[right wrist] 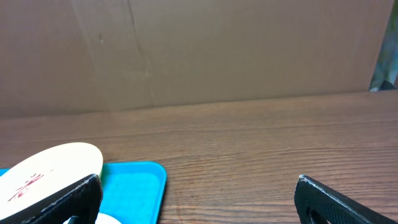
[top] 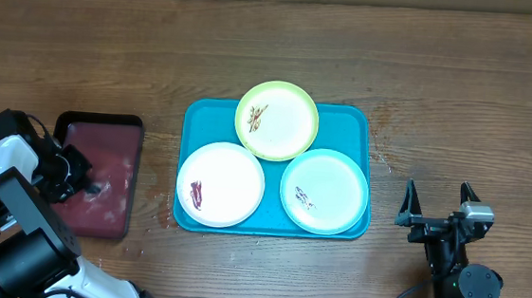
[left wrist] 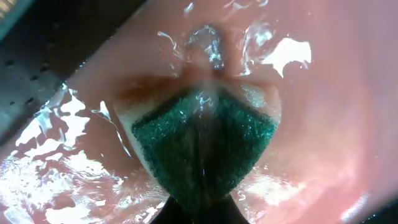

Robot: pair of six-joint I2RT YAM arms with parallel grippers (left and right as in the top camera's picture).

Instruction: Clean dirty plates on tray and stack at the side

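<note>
Three plates lie on the teal tray (top: 201,125): a yellow-green plate (top: 277,119) at the back, a white plate (top: 221,184) front left, a pale mint plate (top: 324,190) front right, each with small smears. My left gripper (top: 87,184) is down in the dark red tray (top: 100,136), shut on a sponge (left wrist: 205,134) whose green scrub side faces the camera in the wet tray. My right gripper (top: 438,193) is held open above the table right of the teal tray, nothing between its fingers (right wrist: 336,202). In the right wrist view the yellow-green plate (right wrist: 53,165) and the teal tray's corner (right wrist: 134,186) show.
The dark red tray holds a film of water (left wrist: 292,53) around the sponge. Bare wooden table (top: 459,107) lies right of and behind the teal tray. A cardboard wall (right wrist: 217,50) stands at the table's far edge.
</note>
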